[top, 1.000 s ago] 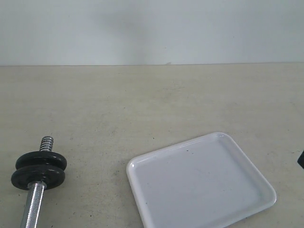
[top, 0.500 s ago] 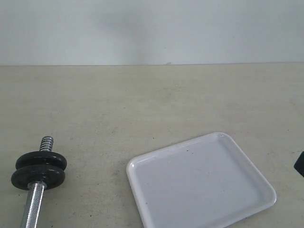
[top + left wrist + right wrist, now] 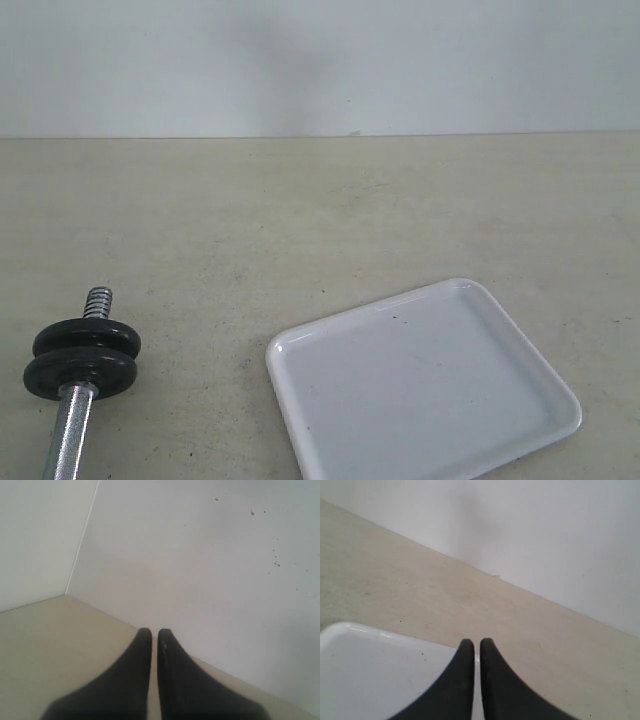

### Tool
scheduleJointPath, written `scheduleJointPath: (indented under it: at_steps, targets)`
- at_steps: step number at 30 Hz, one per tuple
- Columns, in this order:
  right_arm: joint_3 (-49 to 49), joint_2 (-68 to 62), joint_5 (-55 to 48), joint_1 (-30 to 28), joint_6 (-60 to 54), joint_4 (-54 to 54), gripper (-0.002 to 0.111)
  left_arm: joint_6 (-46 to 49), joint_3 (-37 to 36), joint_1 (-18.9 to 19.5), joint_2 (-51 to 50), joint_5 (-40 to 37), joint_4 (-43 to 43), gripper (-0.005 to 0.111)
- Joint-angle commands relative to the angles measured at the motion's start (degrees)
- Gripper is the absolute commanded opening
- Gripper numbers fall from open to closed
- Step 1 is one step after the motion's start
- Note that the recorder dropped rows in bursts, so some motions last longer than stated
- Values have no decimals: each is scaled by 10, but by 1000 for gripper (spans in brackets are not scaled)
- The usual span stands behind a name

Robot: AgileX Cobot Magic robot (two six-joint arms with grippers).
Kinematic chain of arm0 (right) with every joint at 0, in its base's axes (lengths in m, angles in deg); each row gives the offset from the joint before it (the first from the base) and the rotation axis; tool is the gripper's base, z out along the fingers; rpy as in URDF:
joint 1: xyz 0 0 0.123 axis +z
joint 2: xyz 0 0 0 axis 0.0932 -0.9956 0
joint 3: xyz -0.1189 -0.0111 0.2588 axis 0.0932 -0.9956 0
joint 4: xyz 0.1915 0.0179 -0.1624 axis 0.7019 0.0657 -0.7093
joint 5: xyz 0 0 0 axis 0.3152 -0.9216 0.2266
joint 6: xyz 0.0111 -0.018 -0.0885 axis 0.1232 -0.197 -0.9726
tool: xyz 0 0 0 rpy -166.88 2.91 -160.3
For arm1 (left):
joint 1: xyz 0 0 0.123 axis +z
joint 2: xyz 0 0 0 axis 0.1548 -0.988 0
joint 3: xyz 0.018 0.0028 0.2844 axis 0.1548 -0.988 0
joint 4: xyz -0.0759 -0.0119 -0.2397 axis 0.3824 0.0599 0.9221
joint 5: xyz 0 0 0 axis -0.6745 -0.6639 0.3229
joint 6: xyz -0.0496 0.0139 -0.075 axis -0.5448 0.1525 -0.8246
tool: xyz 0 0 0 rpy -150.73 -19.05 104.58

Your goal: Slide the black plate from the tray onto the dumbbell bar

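Tray [image 3: 430,390] bare, plate [image 3: 86,340] seated beside a like disc [image 3: 80,377] on the bar [image 3: 68,435] at the counter's [image 3: 300,220] front left corner, left pincer [image 3: 154,632] and right pincer [image 3: 476,642] both closed, empty: the task looks complete, so you need only confirm seating.

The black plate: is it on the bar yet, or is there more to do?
Looks done: two black discs sit on the dumbbell bar and the tray holds none. Nothing is in hand: left gripper and right gripper are shut on nothing. Nothing seems left.
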Motion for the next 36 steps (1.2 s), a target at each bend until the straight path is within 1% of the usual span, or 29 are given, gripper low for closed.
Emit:
scheduleJointPath:
  at_steps: [1,14,20,31,33,36]
  targets:
    - [-3,4,-1,-1,1,10,3,2,-2,2,2,-5,4,4]
    - [-3,5,2,-1,1,37,3,2,-2,2,2,-5,4,4]
    - [-3,62,2,-1,1,36,3,2,-2,2,2,-5,4,4]
    - [-3,62,10,-1,2,36,3,2,-2,2,2,-5,4,4]
    - [-3,62,11,-18,3,36,3,2,-2,2,2,-5,4,4]
    - [-3,62,10,-72,3,36,3,2,-2,2,2,-5,4,4]
